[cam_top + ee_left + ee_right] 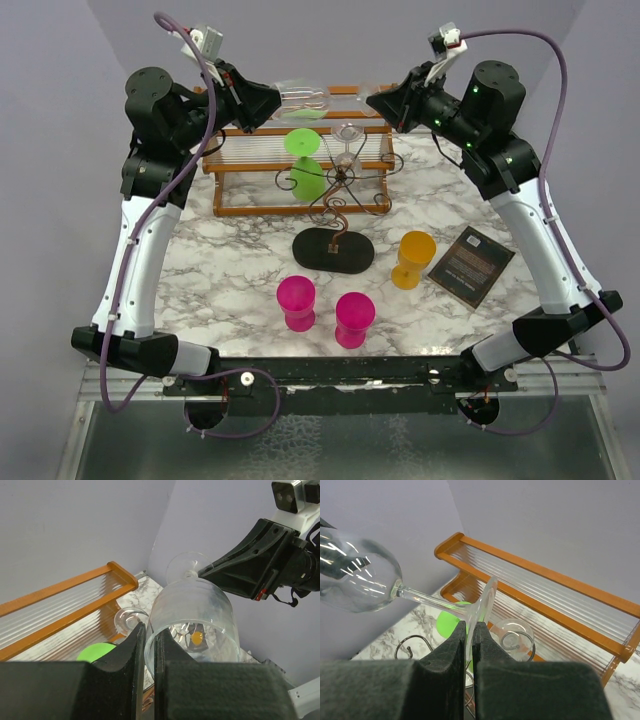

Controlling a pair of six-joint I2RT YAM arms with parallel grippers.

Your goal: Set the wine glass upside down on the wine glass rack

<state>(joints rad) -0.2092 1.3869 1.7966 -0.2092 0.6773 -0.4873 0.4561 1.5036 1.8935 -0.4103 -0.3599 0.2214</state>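
**Operator:** Where is the glass?

**Spotter:** Your wine glass (305,97) is up in the air, spanning the gap between your two grippers. It lies on its side with its long axis about level. The bowl's mouth points toward your left gripper (272,100), and the foot points toward your right gripper (378,100).

**Operator:** What are the grips doing?

**Spotter:** Your left gripper is clamped on the bowl's rim, the glass wall pinched between its fingers (125,655). Your right gripper is closed on the thin edge of the foot, which stands on edge between its fingers (447,650). The stem slants away from it toward the bowl.

**Operator:** And the rack?

**Spotter:** The wine glass rack (333,250) stands on the table (230,270), below the gap between your grippers and a little toward the arm bases. The wooden shelf (250,165) sits behind the rack.
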